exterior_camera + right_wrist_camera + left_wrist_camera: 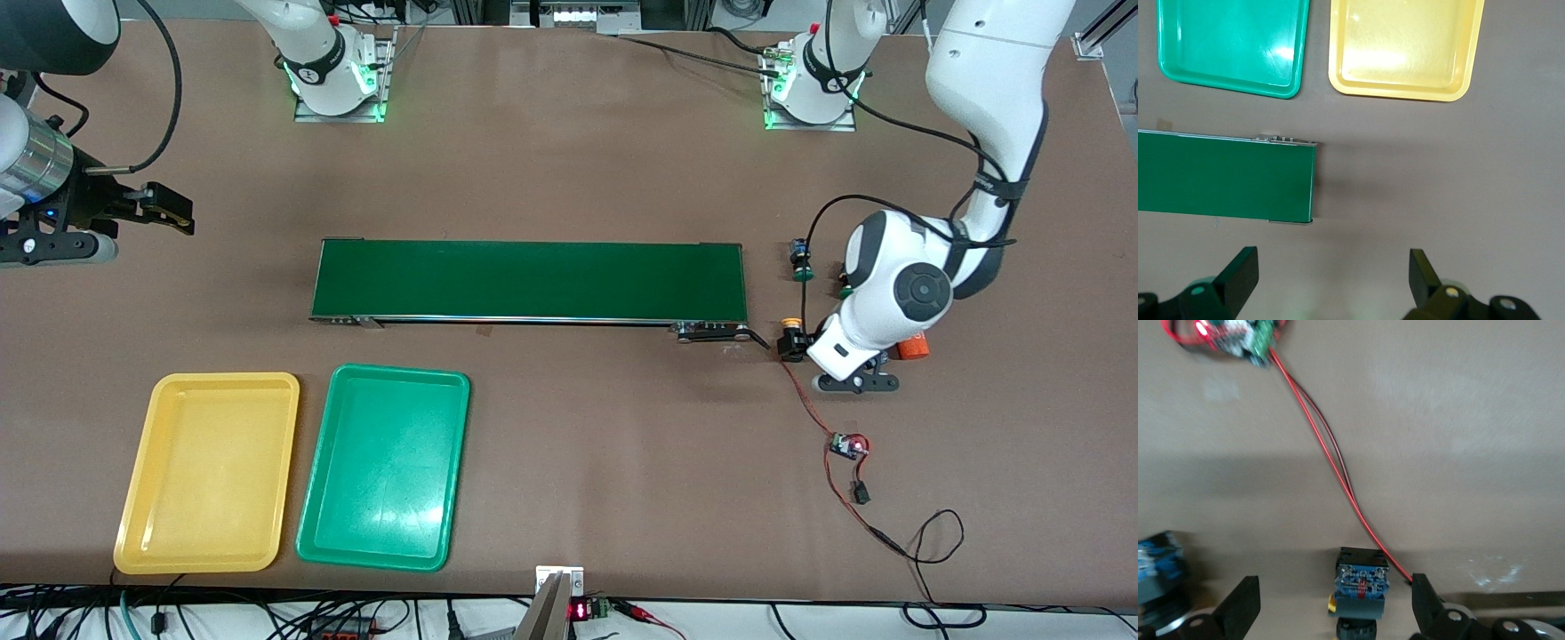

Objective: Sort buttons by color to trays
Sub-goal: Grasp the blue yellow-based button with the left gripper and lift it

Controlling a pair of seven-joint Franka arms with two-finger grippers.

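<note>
Several buttons lie off the conveyor's end toward the left arm's end of the table. One is green-capped [803, 273], and a second green one [845, 290] is half hidden by the left arm. There is also a yellow-capped one [788, 325] and an orange-capped one [913, 348]. My left gripper [1335, 582] is open and low over the yellow-capped button [1361, 587], which lies between its fingers untouched. The yellow tray [209, 471] and the green tray [382, 467] lie empty side by side, nearer the camera than the conveyor. My right gripper [182, 213] waits open and empty over bare table at the right arm's end.
The long dark-green conveyor belt [529, 280] crosses the middle of the table. A small circuit board [849, 444] with red wires [1331, 460] lies nearer the camera than the buttons, and its wires run right past the yellow-capped button. In the left wrist view another blue-and-black button body [1161, 567] shows at the picture's edge.
</note>
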